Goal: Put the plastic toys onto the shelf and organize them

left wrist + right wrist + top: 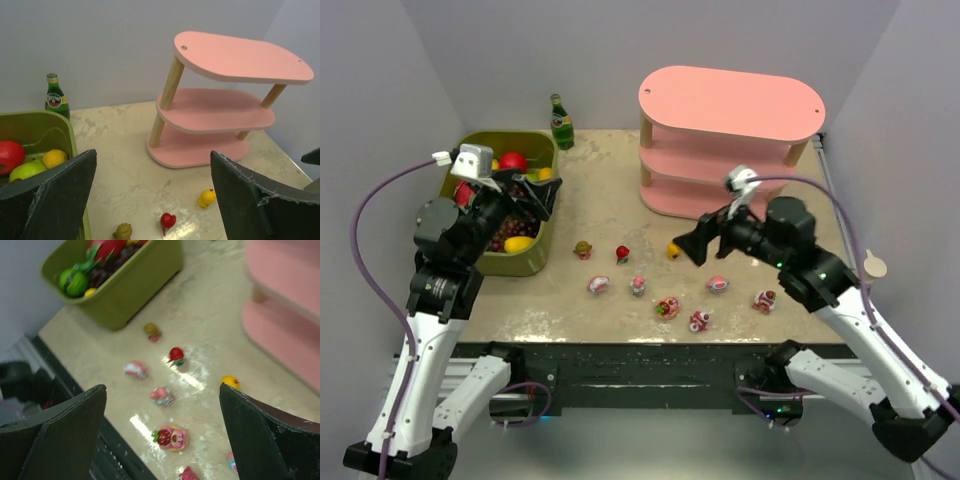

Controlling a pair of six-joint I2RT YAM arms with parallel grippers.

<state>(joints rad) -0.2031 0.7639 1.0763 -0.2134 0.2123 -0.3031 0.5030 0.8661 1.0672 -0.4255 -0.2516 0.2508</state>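
Several tiny plastic toys lie scattered on the table in front of the pink three-tier shelf [730,130]. Among them are a brown-haired one [583,250], a red one [622,254], a yellow one [674,250] and a strawberry-pink one [667,307]. My left gripper [535,195] hangs open above the bin's right edge; its wrist view shows the yellow toy [206,198], the red toy [167,220] and the shelf [225,125] ahead. Open as well, my right gripper [705,240] hovers over the toys, with a pink toy [162,396] and the strawberry one [171,437] below its fingers. Neither gripper holds anything.
An olive-green bin [542,160] with toy fruits stands at the left, and a green glass bottle [561,122] behind it near the back wall. Grey walls close in the table on three sides. The table's front edge [650,342] runs just below the nearest toys.
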